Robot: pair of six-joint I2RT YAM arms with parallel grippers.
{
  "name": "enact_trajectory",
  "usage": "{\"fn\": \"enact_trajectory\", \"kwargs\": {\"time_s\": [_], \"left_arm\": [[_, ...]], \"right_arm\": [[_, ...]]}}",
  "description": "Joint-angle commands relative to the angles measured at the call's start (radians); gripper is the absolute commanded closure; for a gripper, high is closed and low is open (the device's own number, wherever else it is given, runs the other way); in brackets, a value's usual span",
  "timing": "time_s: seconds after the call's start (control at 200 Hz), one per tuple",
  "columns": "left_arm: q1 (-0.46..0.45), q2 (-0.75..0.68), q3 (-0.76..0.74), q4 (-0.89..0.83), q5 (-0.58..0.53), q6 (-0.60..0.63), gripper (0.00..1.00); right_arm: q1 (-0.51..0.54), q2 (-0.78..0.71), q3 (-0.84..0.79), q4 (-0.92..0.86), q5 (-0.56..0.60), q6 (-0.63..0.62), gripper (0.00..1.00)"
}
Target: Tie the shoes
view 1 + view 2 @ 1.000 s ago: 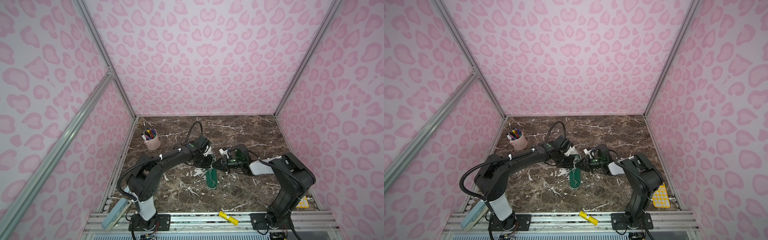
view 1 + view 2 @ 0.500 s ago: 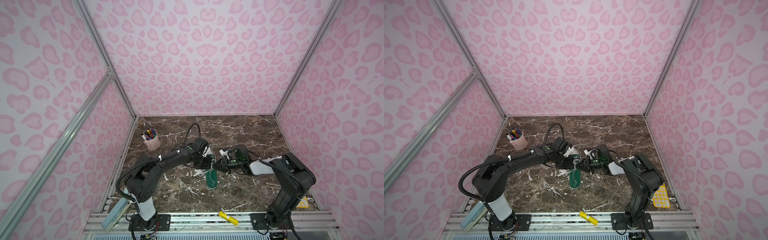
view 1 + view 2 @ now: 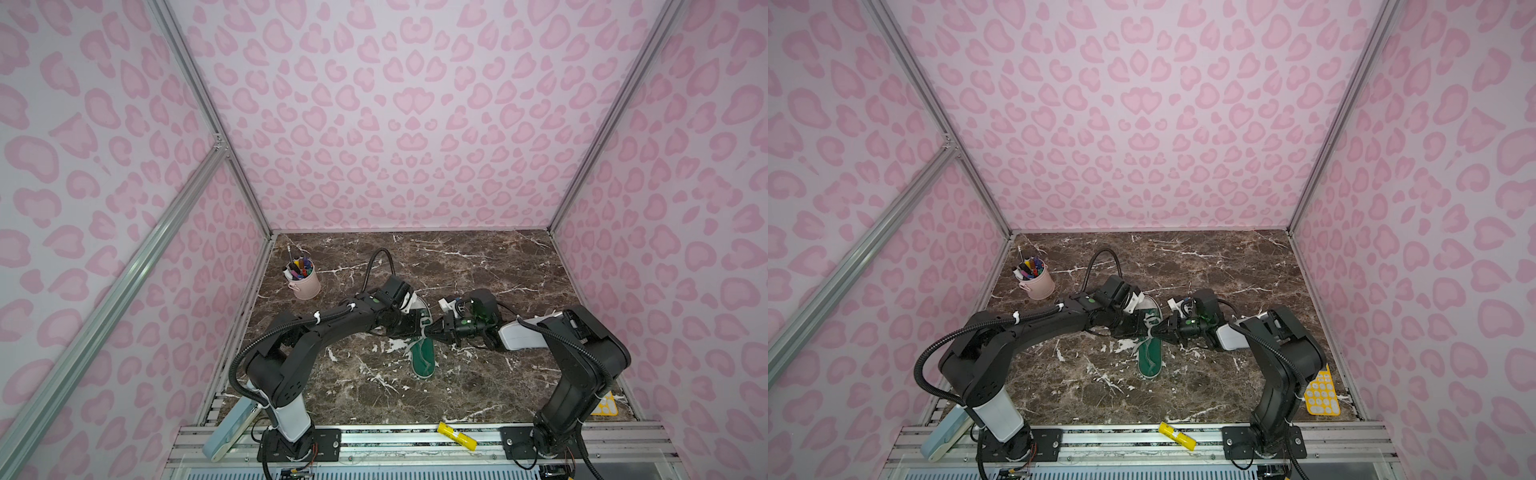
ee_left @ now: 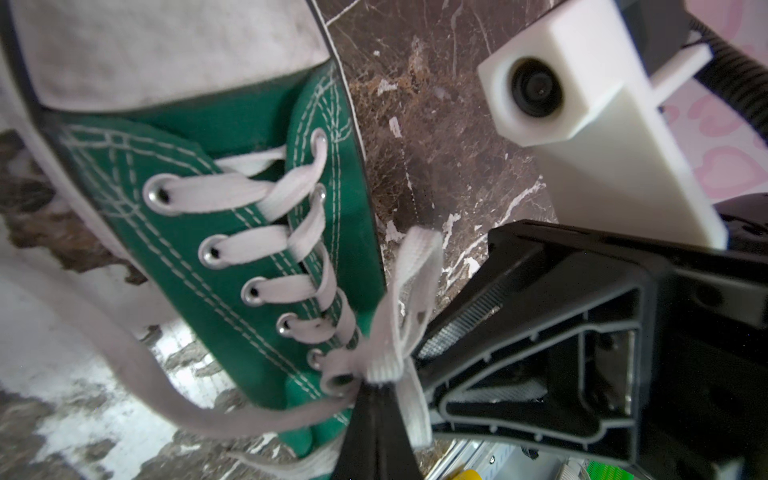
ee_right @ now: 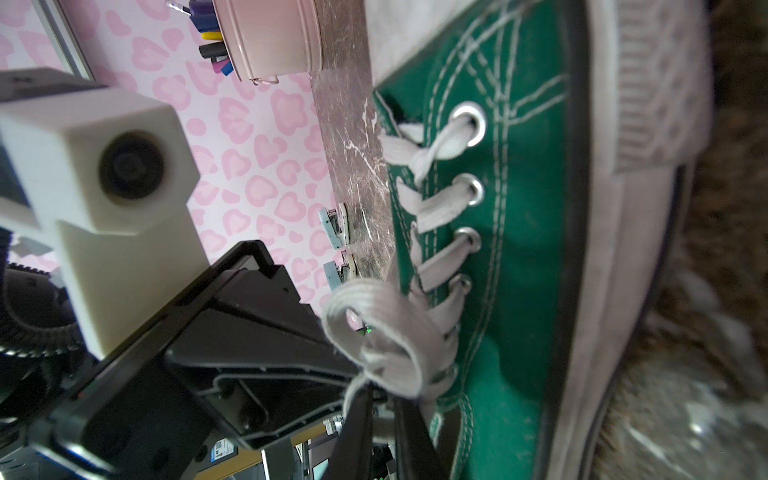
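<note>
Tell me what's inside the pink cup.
Inside the pink cup stand colored markers and pens, tops showing. Their lower ends and the cup's bottom are hidden by its wall.

Dark marble tabletop [image 3: 478,270] with green sneaker [image 3: 424,361] mid-table, pink pen cup [image 3: 305,284] far left, yellow stencil [image 3: 1323,395] near right.
</note>
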State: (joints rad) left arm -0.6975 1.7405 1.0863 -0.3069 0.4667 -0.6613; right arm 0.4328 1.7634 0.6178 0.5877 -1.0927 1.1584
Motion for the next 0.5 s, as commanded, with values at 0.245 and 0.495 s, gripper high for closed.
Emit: {"fn": "enact_trajectory", "kwargs": {"time_s": [0.245, 0.495], "left_arm": [[0.007, -0.018, -0.014, 0.078, 0.04, -0.02, 0.97], [0.019, -0.028, -0.017, 0.065, 0.033, -0.015, 0.96]], "right_arm": [[0.007, 0.014, -0.01, 0.072, -0.004, 0.03, 0.96], [0.003, -0.009, -0.004, 0.004, 0.005, -0.011, 1.0]]}}
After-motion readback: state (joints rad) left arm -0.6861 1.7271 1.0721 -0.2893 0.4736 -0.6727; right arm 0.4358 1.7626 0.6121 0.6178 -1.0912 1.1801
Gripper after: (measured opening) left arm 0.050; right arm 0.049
